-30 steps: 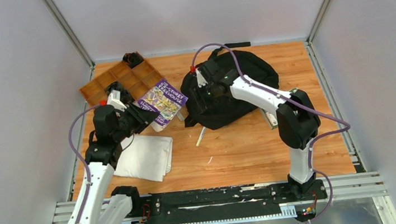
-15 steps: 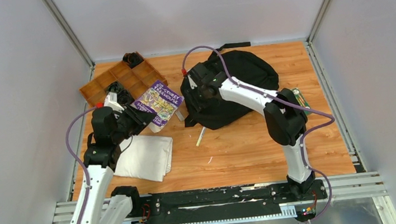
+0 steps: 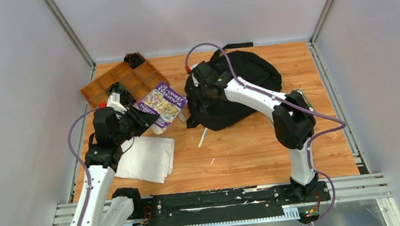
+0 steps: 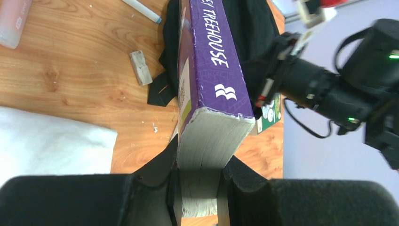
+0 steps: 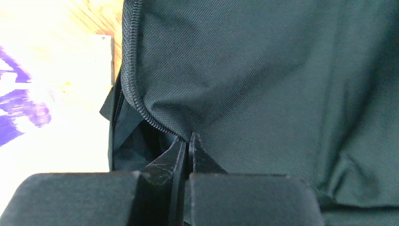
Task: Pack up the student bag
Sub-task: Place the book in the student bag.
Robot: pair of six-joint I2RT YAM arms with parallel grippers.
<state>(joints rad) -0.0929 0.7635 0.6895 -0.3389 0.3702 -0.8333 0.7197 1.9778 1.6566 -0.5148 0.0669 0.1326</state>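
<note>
**A:** Where's the bag?

**B:** The bag (image 3: 250, 70) lies slumped on the far half of the table (image 3: 248, 153), about mid-width. Its zip gapes a little on the side towards the table's left edge.

**A:** And the right gripper?

**B:** The right gripper (image 5: 188, 143) is down on it. The jaws are closed tight, with the tips pinching the black fabric right at the zip line. A dark opening shows just beside them.

**A:** The left one?

**B:** The left gripper (image 4: 200, 181) is clamped on a thick purple book (image 4: 211, 61), gripping it by the page edges at one end. It holds the book over the table's left half, the free end pointing towards the middle.

**A:** What else is on the table?

**B:** A wooden tray (image 3: 148, 73) sits at the far left corner. A folded white cloth (image 3: 147, 159) lies at the near left. A pen (image 3: 203, 137) lies flat near the centre.
</note>
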